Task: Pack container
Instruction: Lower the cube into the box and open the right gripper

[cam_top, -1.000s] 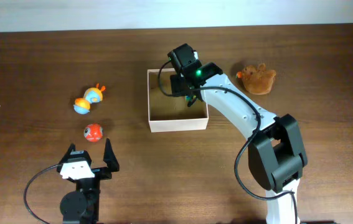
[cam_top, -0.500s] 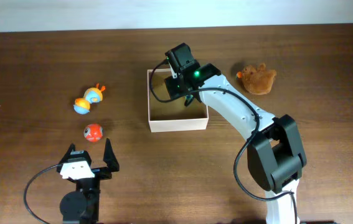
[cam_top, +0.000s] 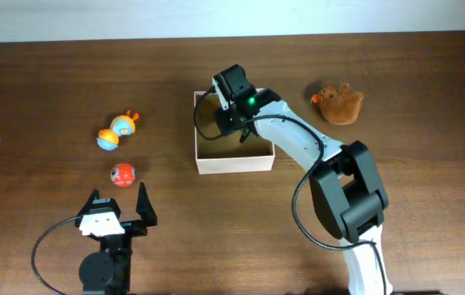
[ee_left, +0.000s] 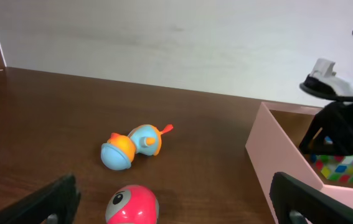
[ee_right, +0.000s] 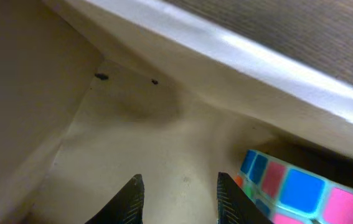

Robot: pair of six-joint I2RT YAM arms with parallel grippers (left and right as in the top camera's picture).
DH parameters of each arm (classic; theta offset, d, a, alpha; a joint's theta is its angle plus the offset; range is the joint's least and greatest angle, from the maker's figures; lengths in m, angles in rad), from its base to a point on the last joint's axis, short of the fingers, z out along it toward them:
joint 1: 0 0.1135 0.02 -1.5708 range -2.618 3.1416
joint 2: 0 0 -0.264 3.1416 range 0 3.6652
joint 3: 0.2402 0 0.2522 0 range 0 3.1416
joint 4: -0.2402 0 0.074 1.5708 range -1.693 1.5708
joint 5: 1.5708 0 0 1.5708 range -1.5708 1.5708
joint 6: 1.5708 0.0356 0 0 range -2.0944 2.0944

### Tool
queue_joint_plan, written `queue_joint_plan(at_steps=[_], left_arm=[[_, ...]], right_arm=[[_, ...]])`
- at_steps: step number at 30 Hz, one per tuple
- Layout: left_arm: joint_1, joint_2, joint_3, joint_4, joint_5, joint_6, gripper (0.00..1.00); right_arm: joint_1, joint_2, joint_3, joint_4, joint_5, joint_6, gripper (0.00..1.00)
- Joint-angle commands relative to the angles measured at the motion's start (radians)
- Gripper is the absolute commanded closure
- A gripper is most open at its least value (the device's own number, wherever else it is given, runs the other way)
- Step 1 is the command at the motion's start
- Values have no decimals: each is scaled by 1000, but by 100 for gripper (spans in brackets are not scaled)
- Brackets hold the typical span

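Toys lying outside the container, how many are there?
3: a blue and orange toy and a red ball left of the container, and a brown plush right of it. A colourful cube lies inside; the right arm may hide more.

No lettering, label, brand or number can be read anywhere, not even on the container [cam_top: 234, 163].

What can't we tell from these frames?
- Overhead: the right arm covers the cube inside the container; it doesn't show there.
- Right wrist: the cube runs off the right and bottom edges.
- Left wrist: the red ball is cut by the bottom edge.
- Overhead: the brown plush is too small for detail.
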Motion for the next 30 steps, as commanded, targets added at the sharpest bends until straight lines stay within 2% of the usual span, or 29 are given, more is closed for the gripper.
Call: queue_joint_plan(at_steps=[1, 10, 30], left_arm=[[5, -10, -1, -5, -3, 16, 1], [5, -10, -1, -5, -3, 16, 1], [5, -10, -1, -5, -3, 16, 1]], right_arm=[[5, 4, 19, 16, -12, -21, 67], [3, 5, 19, 29, 2, -61, 67], [3, 6, 19, 18, 159, -90, 67]])
